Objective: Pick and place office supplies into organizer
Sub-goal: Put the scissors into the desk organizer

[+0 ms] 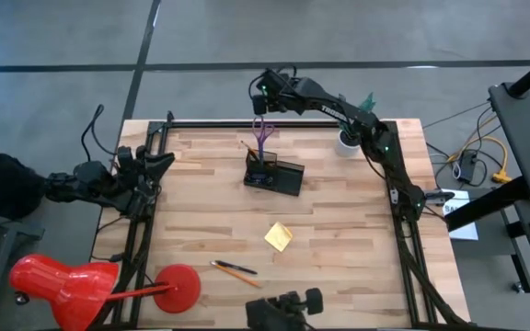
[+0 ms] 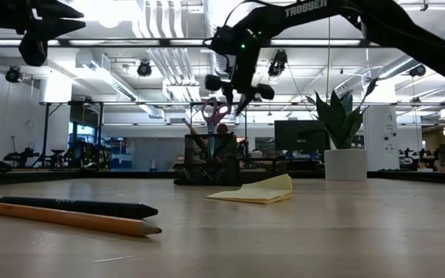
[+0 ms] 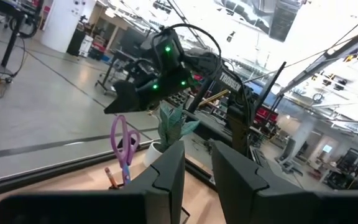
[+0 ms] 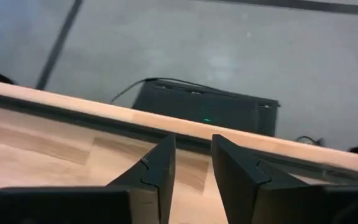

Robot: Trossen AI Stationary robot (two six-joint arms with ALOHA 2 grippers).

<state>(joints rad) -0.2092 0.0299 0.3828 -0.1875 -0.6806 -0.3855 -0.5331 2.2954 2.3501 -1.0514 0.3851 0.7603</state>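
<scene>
The black mesh organizer (image 1: 272, 175) (image 2: 211, 158) stands on the table's far half. The purple-handled scissors (image 1: 262, 133) (image 2: 216, 116) (image 3: 124, 146) stand blades-down in its taller cup, handles up, beside an orange pencil (image 3: 109, 177). The yellow sticky-note pad (image 1: 280, 236) (image 2: 257, 191) lies flat nearer the middle. An orange pencil (image 2: 68, 218) and a dark pen (image 2: 76, 206) lie together near the near edge (image 1: 235, 269). My right gripper (image 2: 242, 96) (image 4: 193, 168) hovers above and just beyond the scissors' handles, slightly open and empty. My left gripper (image 3: 197, 171) waits at the table's left edge (image 1: 159, 164), slightly open and empty.
A red lamp (image 1: 63, 285) lies by the near left corner, its round base (image 1: 180, 287) on the table. A white pot with a green plant (image 1: 350, 138) (image 2: 344, 162) stands near the far right corner. Bare wood lies between the organizer and the pad.
</scene>
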